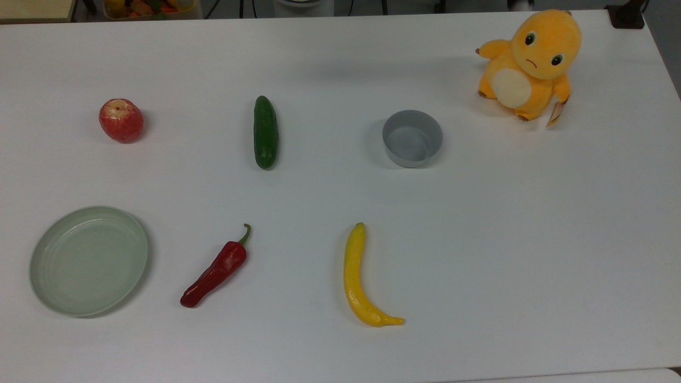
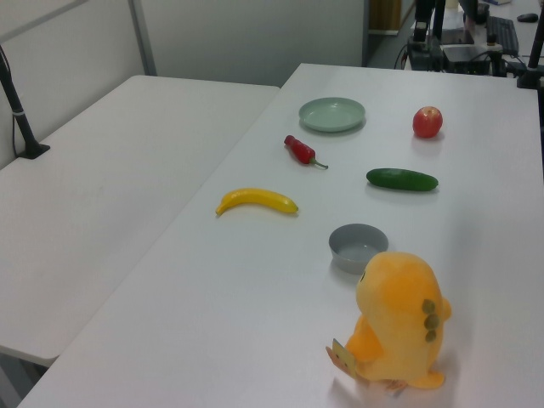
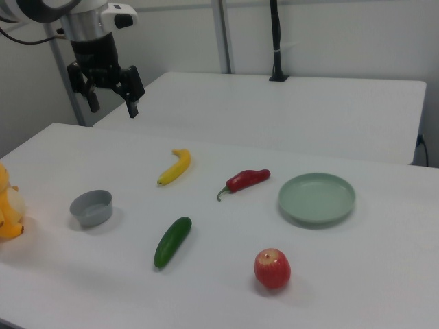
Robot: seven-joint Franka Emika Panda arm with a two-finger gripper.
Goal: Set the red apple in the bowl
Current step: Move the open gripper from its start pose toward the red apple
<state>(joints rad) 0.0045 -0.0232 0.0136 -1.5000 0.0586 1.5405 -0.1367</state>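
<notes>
While the gripper (image 3: pixel 110 97) hangs high with fingers spread and empty, the apple (image 3: pixel 272 269) sits on the table well apart, toward the right view's lower right, cucumber (image 3: pixel 172 241) between it and the bowl (image 3: pixel 91 207).

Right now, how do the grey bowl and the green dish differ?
The grey bowl is small, deep and straight-sided; the green dish is wide and shallow. In the top view the bowl sits near the plush toy, the dish at the opposite end, below the apple. Both are round, upright and empty.
</notes>
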